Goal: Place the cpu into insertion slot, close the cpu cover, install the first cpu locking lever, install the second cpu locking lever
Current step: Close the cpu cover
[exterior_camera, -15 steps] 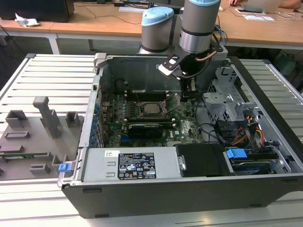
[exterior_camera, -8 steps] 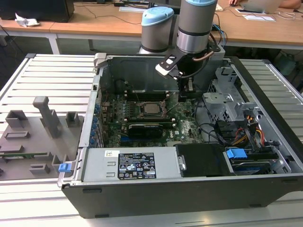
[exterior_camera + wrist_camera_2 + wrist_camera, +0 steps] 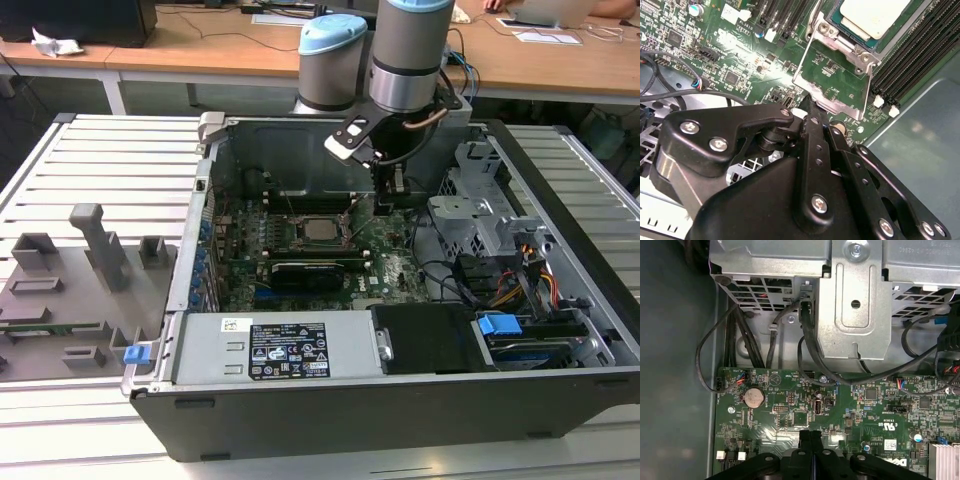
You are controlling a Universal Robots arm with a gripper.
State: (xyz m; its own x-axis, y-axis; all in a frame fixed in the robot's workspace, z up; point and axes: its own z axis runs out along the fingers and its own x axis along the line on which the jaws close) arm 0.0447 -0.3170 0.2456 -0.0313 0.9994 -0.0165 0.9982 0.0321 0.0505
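The cpu (image 3: 322, 229), a pale square chip, lies in the insertion slot (image 3: 300, 236) in the middle of the green board. In the second wrist view the cpu (image 3: 870, 17) sits inside the slot's silvery rim (image 3: 826, 30). The cpu cover (image 3: 802, 62), a thin silver frame with a large window, stands swung open away from the socket toward my gripper. My gripper (image 3: 807, 102) is shut with nothing between its fingers, and its tip rests at the cover's free edge. Seen from outside, the gripper (image 3: 385, 205) hangs just to the exterior view's right of the socket. Its closed fingers (image 3: 805, 437) hover over the board.
Long black memory slots (image 3: 910, 55) run beside the socket. A black card (image 3: 310, 270) lies in front of it. A metal drive cage (image 3: 480, 215) and black cables (image 3: 805, 350) crowd the exterior view's right. The power supply (image 3: 270, 350) fills the near side. Grey fixtures (image 3: 90, 250) stand outside the case.
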